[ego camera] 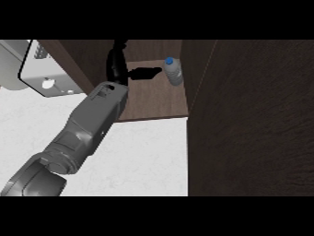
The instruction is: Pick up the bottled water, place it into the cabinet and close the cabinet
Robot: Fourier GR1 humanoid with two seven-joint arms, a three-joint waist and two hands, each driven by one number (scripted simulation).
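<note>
The bottled water [174, 71] stands upright on the brown wooden shelf [152, 101] of the cabinet [207, 60], at the far right of that shelf, just beside the cabinet's inner right wall. It is a clear bottle with a blue cap. The cabinet door [261, 120] is open and fills the right side of the view as a broad dark wooden panel.

One grey forearm [84, 129] comes in from the lower left and runs up and to the right across the white worktop [146, 156] and onto the shelf. Which arm it is cannot be told for certain, but it appears to be the left one. Its black hand [122, 71] is inside the cabinet, to the left of the bottle. The fingers point up and away, fairly straight, and the thumb reaches right towards the bottle; the hand is spread apart and holds nothing, with a small gap between thumb and bottle.

To the far left, a white appliance [23, 69] sits on the worktop.
</note>
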